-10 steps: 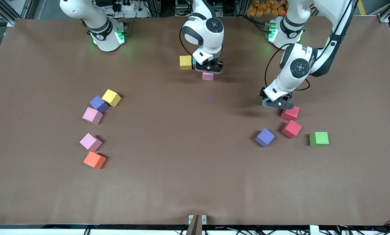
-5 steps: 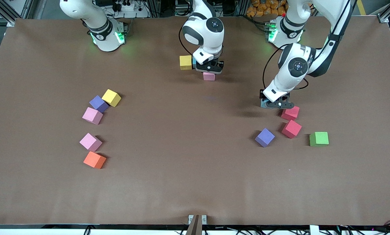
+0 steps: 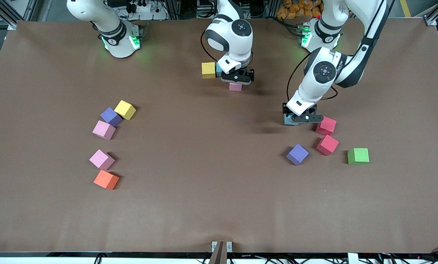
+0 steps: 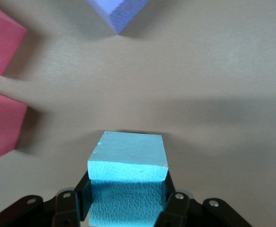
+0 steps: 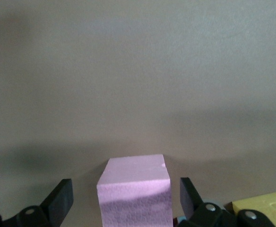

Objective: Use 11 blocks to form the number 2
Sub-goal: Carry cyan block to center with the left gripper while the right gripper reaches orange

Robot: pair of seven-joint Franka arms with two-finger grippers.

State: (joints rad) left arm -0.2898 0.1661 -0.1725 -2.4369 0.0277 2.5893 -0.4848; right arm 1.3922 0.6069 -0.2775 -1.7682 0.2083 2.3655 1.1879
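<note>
The left hand (image 4: 126, 208) pinches a small light blue foam cube (image 4: 127, 163), just beside two red foam cubes (image 3: 326, 125). Only its wrist view shows the blue cube well. The right hand (image 5: 126, 198) is spread wide around a small pink foam cube (image 5: 134, 189) on the brown surface (image 3: 204, 183), not touching it. A yellow foam cube (image 3: 208, 70) sits just beside that hand.

Robot lab: aluminium framing (image 3: 437, 11), cabling, brown table (image 3: 219, 205).
</note>
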